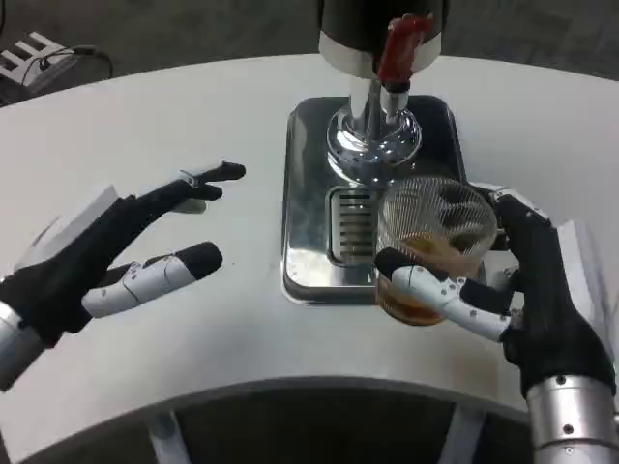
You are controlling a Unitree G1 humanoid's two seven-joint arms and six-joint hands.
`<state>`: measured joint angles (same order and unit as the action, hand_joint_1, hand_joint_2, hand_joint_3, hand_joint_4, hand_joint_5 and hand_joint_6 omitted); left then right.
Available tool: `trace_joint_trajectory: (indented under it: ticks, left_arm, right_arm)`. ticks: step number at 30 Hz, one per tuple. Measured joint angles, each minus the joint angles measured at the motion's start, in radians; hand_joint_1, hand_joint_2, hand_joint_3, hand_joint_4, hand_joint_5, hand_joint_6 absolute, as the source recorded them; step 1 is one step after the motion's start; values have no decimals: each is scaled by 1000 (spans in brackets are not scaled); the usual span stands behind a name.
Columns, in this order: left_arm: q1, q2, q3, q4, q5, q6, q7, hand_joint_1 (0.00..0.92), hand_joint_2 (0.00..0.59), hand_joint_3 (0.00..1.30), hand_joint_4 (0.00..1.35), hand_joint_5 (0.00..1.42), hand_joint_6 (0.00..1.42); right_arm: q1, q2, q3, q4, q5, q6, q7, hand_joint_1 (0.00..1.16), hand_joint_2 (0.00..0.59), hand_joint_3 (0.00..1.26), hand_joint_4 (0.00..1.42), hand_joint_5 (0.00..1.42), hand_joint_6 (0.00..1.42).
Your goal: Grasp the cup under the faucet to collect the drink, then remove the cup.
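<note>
A clear ribbed cup (432,244) with amber drink in its bottom sits in my right hand (517,295), whose fingers wrap around its front and far side. The cup is at the right front corner of the steel drip tray (308,208), in front of and slightly right of the faucet. The dispenser (377,39) stands on the tray, with a red tap handle (404,45) and a chrome base (372,140). My left hand (116,251) hovers over the table to the left of the tray, fingers spread, holding nothing.
The white table (193,126) has a curved front edge near the bottom of the picture. A white pronged object with a dark cable lies at the far left corner.
</note>
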<state>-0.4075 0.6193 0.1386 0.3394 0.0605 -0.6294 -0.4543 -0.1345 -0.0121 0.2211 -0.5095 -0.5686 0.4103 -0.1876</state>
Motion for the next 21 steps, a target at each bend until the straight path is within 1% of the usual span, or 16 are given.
trace_joint_trajectory:
  ticks: [5,6,7,10,11,14,17,21]
  left_arm:
    - [85,18,1,-113,37,25,5,0,75,131,11,80,135]
    - [101,22,2,-136,52,28,10,0,80,115,2,63,129]
    - [118,31,3,-164,72,31,15,0,80,102,0,47,118]
    - [141,37,4,-205,103,41,24,0,80,52,0,5,94]
    - [161,43,4,-241,117,45,28,0,80,32,0,1,66]
    - [201,59,4,-316,149,49,30,0,80,8,0,0,21]
    - [232,74,3,-365,172,55,30,0,80,0,0,0,10]
    - [278,80,3,-421,190,67,30,0,80,0,0,0,0]
  right_arm:
    - [21,-11,-3,-58,-1,0,49,963,178,844,1008,1211,1320]
    - [22,-18,-3,-65,-7,0,58,970,180,856,1008,1211,1323]
    - [23,-28,-3,-73,-15,0,68,972,180,859,1008,1211,1324]
    - [27,-31,-5,-90,-15,0,89,975,181,860,1008,1211,1325]
    - [39,-36,-5,-109,-14,0,109,975,181,861,1008,1211,1326]
    - [57,-42,-5,-141,-16,0,138,978,181,862,1018,1211,1328]
    - [75,-47,-5,-171,-18,0,164,981,179,862,1020,1211,1330]
    - [100,-48,-6,-201,-25,0,192,984,174,864,1020,1222,1333]
